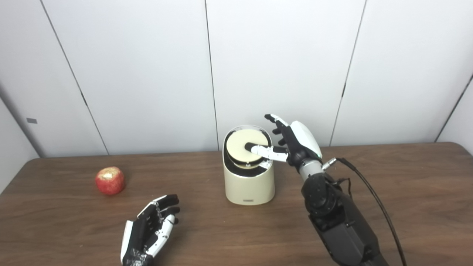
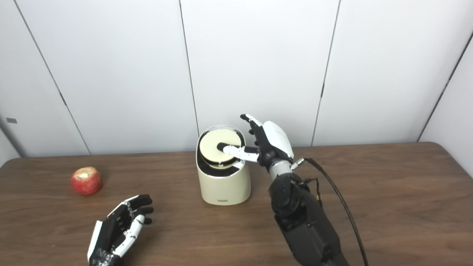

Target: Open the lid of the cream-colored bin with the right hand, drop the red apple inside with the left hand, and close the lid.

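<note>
We saw a dark wooden surface (image 1: 388, 184) set against white wall panels (image 1: 147, 74). Near its middle, toward the back, stood the cream bin (image 1: 249, 184), upright, its round lid (image 1: 245, 147) tilted down into the opening. Our right hand (image 1: 292, 142) hung just beside the bin's right rim, fingers spread and holding nothing, the thumb (image 1: 258, 149) lying across the lid. A black cable (image 1: 369, 188) trailed from that wrist. Our left hand (image 1: 151, 227) hovered low at the front left, palm facing inward, fingers loosely apart and empty. The apple (image 1: 110, 180) sat on the surface at far left, well apart from the bin.
</note>
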Motion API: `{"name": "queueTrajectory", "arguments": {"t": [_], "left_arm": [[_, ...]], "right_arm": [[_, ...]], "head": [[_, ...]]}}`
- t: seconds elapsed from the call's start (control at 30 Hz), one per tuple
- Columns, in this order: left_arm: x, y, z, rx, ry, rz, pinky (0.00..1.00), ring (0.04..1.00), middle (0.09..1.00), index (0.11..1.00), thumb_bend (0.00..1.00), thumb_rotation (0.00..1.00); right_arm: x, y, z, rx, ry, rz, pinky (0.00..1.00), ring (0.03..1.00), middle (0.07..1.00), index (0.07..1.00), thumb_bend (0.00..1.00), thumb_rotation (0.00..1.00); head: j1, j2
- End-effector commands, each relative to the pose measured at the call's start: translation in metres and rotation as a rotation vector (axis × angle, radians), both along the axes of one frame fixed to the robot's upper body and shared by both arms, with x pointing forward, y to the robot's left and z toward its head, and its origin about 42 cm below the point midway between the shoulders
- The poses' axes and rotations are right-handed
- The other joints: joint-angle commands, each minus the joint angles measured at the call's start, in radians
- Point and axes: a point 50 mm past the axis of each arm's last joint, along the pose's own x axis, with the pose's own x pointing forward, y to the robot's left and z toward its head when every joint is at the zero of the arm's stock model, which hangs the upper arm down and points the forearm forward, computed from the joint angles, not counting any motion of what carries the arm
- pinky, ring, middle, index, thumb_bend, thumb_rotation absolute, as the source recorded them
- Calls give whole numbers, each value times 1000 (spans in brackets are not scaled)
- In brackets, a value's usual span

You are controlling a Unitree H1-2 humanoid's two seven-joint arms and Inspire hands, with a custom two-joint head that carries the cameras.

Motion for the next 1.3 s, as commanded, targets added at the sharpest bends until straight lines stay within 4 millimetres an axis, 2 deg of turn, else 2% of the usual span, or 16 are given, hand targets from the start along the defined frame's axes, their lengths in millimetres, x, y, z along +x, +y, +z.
{"name": "queueTrajectory", "arguments": {"t": [0.0, 0.37, 0.53, 0.67, 0.73, 0.77, 0.8, 0.87, 0.9, 0.97, 1.07, 1.13, 1.23, 1.27], "left_arm": [[5, 0, 6, 9, -56, -5, 608, 701, 737, 724, 230, 304], [5, 1, 5, 15, -59, -6, 602, 696, 733, 722, 230, 318], [5, 1, 4, 13, -62, -6, 602, 697, 734, 723, 234, 314], [5, 2, 4, 12, -57, -8, 605, 700, 738, 727, 222, 304], [5, 2, 4, 11, -54, -4, 603, 698, 736, 726, 228, 304], [5, 2, 4, 12, -54, -4, 600, 695, 734, 724, 229, 307], [6, 2, 4, 12, -55, -5, 600, 695, 734, 724, 229, 307], [6, 3, 5, 12, -55, -5, 601, 695, 733, 723, 228, 308], [6, 3, 5, 12, -56, -4, 601, 695, 733, 723, 228, 306], [6, 3, 4, 13, -56, -4, 599, 694, 732, 722, 227, 291], [7, 4, 3, 7, -54, -4, 602, 696, 733, 724, 228, 282], [7, 5, 3, 5, -54, -3, 602, 696, 734, 725, 226, 279], [8, 5, 3, 13, -52, -5, 605, 699, 735, 726, 236, 306], [8, 5, 3, 12, -50, -4, 605, 699, 735, 726, 237, 315]], "right_arm": [[-2, 1, 23, 37, -101, 33, 740, 866, 930, 931, 849, 993], [-8, -21, 29, 185, -238, 82, 915, 996, 1000, 1000, 916, 1000], [-20, -32, 50, 266, -324, 94, 971, 1000, 1000, 1000, 899, 1000], [-35, -40, 56, 309, -361, 108, 999, 1000, 1000, 1000, 871, 1000], [-44, -43, 55, 334, -376, 116, 1000, 1000, 1000, 1000, 784, 1000], [-51, -44, 54, 345, -400, 110, 989, 1000, 1000, 1000, 650, 1000], [-56, -45, 52, 345, -434, 100, 986, 1000, 1000, 1000, 626, 1000], [-66, -49, 44, 330, -516, 75, 920, 970, 971, 955, 408, 987], [-70, -50, 39, 328, -546, 68, 873, 941, 945, 920, 327, 924], [-77, -54, 28, 341, -573, 53, 792, 884, 891, 865, 213, 684], [-86, -62, 9, 364, -581, 26, 710, 820, 830, 819, 181, 483], [-90, -69, -11, 372, -580, 15, 681, 794, 803, 791, 200, 392], [-95, -80, -46, 365, -550, -5, 702, 798, 811, 793, 235, 535], [-98, -84, -58, 374, -537, -11, 706, 799, 812, 793, 239, 550]], "head": [[-1, 0], [-3, 0], [-2, -3], [-3, -3], [-4, -3], [-5, -4], [-4, -4], [-4, -4], [-5, -4], [-5, -6], [-9, -7], [-9, -7], [-4, -8], [-6, -9]]}}
